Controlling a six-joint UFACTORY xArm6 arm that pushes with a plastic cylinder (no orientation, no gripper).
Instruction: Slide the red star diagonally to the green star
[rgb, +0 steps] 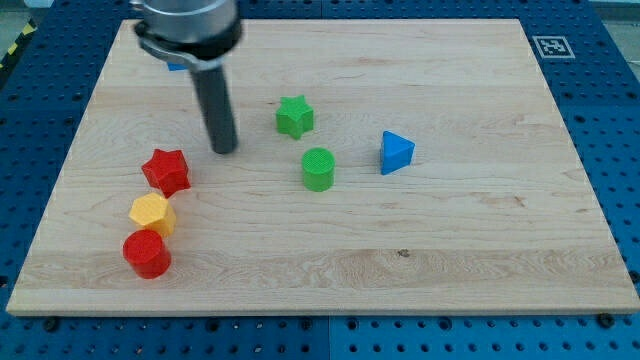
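Note:
The red star (166, 171) lies on the wooden board (450, 230) at the view's left. The green star (294, 116) lies up and to the right of it, near the board's middle. My tip (225, 150) rests on the board between the two stars, a little up and right of the red star and left and below the green star. It touches neither block.
A green cylinder (318, 168) stands just below the green star. A blue triangle (396, 152) lies to its right. A yellow hexagon (152, 213) and a red cylinder (147, 253) sit below the red star. A blue block (176, 65) is mostly hidden behind the arm at the top.

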